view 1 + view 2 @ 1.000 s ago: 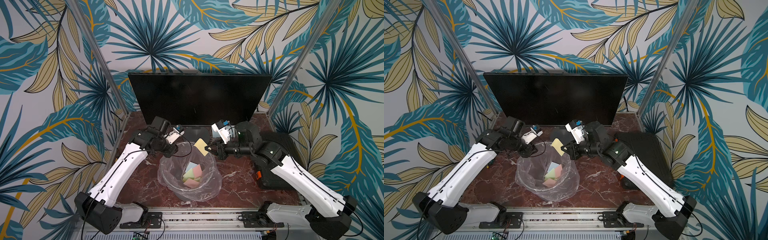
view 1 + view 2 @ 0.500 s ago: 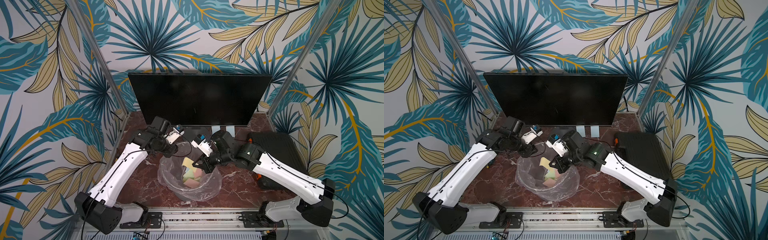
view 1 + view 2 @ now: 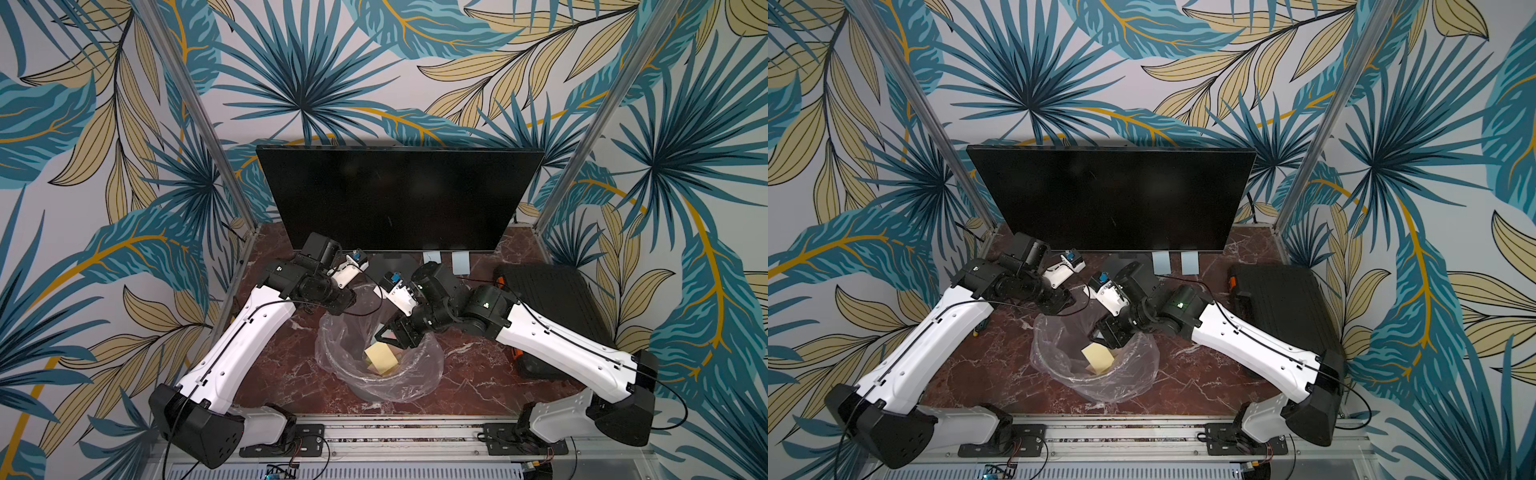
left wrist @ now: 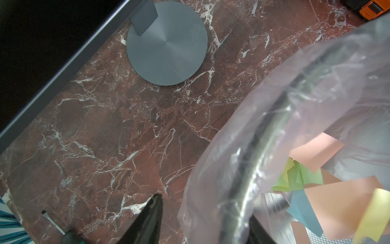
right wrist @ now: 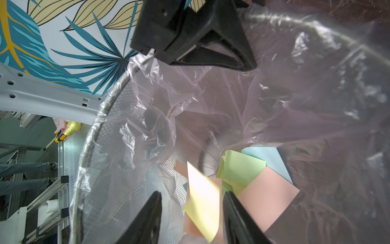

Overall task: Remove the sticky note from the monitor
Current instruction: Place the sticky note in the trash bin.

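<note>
The wide flat black monitor (image 3: 395,199) (image 3: 1108,199) stands dark and bare at the back of the red marble tabletop (image 3: 478,374) on its round grey disc base (image 4: 166,46). The pale yellow square sticky note (image 3: 380,357) (image 5: 203,200) is off the screen. It is falling into the round wire-mesh bin lined with clear plastic (image 3: 332,365) (image 5: 90,137), above pink, green and blue notes (image 5: 268,194). The right claw (image 3: 392,338) (image 5: 192,193) hangs over the bin's mouth, fingers apart, with the yellow note below them. The left claw (image 3: 347,301) (image 4: 205,211) is part open over the bin's rim and liner.
</note>
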Controlling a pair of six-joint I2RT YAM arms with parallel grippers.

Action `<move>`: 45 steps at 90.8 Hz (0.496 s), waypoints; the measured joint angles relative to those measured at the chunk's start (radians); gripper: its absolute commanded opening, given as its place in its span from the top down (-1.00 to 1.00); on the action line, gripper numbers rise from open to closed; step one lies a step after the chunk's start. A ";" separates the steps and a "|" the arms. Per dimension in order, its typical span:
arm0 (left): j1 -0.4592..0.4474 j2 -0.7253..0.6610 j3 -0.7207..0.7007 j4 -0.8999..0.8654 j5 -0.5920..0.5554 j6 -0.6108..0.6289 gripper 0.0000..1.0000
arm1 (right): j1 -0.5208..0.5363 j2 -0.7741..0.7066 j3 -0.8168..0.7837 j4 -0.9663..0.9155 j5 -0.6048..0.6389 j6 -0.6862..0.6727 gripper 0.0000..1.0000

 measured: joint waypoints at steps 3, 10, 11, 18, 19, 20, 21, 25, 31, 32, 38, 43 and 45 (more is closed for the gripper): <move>0.000 0.000 0.000 0.000 0.000 0.000 -0.07 | 0.000 -0.001 0.000 0.003 0.000 0.000 -0.07; 0.000 0.000 0.000 0.000 0.000 0.000 -0.07 | 0.000 -0.004 0.000 0.011 0.000 0.000 -0.08; 0.000 0.000 0.000 0.000 0.000 0.000 -0.07 | 0.000 -0.005 0.000 0.013 0.000 0.000 -0.08; 0.000 0.000 0.000 0.000 0.000 0.000 -0.07 | 0.000 -0.008 0.000 0.026 0.002 0.000 -0.08; 0.000 0.000 0.000 0.000 0.000 0.000 -0.07 | 0.000 -0.008 0.000 0.027 0.003 0.001 -0.08; 0.000 0.000 0.000 0.000 0.000 0.000 -0.07 | 0.000 -0.010 0.000 0.029 0.003 0.002 -0.08; 0.000 0.000 0.000 0.000 0.000 0.000 -0.07 | 0.000 -0.011 -0.001 0.031 0.005 0.003 -0.08; 0.000 0.000 0.000 0.000 0.000 0.000 -0.07 | 0.000 -0.016 -0.002 0.037 0.011 0.003 -0.08; 0.000 0.000 0.000 0.000 0.000 0.000 -0.07 | 0.000 -0.029 -0.005 0.043 0.021 0.004 -0.08; 0.000 0.000 0.000 0.000 0.000 0.000 -0.07 | 0.000 -0.031 -0.005 0.043 0.022 0.004 -0.08; 0.000 0.000 0.000 0.000 0.000 0.000 -0.07 | 0.000 -0.048 -0.006 0.049 0.036 0.004 -0.08; 0.000 0.000 0.000 0.000 0.000 0.000 -0.07 | 0.000 -0.066 -0.010 0.053 0.055 0.003 -0.12; 0.000 0.000 0.000 0.000 0.000 0.000 -0.07 | 0.000 -0.074 -0.012 0.054 0.061 0.005 -0.14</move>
